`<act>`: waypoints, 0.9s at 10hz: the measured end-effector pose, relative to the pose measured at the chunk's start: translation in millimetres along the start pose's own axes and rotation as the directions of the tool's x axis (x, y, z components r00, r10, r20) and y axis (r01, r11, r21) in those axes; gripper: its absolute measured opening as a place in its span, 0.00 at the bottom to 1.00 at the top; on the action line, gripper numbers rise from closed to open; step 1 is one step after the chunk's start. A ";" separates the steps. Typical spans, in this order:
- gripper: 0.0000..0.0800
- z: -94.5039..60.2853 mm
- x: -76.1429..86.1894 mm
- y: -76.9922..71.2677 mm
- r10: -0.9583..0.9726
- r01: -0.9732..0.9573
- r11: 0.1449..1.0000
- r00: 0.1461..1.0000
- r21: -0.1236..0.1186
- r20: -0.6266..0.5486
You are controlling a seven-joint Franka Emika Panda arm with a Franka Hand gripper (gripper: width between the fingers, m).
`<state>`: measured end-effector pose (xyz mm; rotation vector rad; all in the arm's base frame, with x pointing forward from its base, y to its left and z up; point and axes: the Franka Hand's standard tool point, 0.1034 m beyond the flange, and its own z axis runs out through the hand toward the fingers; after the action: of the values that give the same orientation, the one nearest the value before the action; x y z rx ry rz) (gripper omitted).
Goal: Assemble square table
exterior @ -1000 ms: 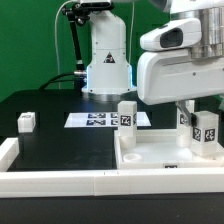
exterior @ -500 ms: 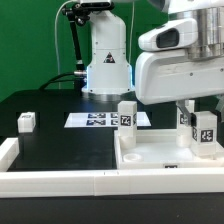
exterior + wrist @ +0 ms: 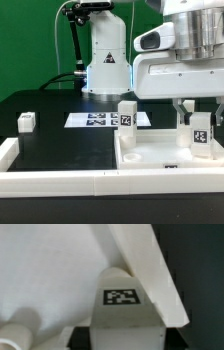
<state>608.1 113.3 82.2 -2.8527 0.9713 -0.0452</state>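
The square table's white slab [image 3: 150, 155] lies rimmed face up at the exterior view's right. My gripper [image 3: 198, 118] is shut on a white tagged post [image 3: 201, 130] standing over the slab's right corner. In the wrist view the post [image 3: 122, 300] fills the space between my dark fingers [image 3: 84, 336], next to the slab's raised rim [image 3: 145, 269]. A second post [image 3: 127, 114] stands upright at the slab's far left corner. A third post [image 3: 27, 121] lies on the black table at the exterior view's left.
The marker board [image 3: 98, 120] lies flat behind the slab, in front of the robot's base [image 3: 106, 65]. A long white rail [image 3: 60, 180] edges the black surface along the front and left.
My jaws have closed in on the post. The wrist housing has shifted slightly toward the exterior view's left, and the post has shifted a little with it.
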 end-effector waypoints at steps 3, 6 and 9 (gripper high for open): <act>0.37 1.2 -3.0 -1.7 0.321 -0.321 0.947 0.947 -0.004 -0.004; 0.37 1.3 -3.4 -2.0 0.459 -0.459 0.888 0.888 -0.003 0.000; 0.75 -1.5 0.3 -2.6 0.319 -0.319 0.948 0.948 0.000 0.000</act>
<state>609.9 115.0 84.1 -2.6555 1.4178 -0.0135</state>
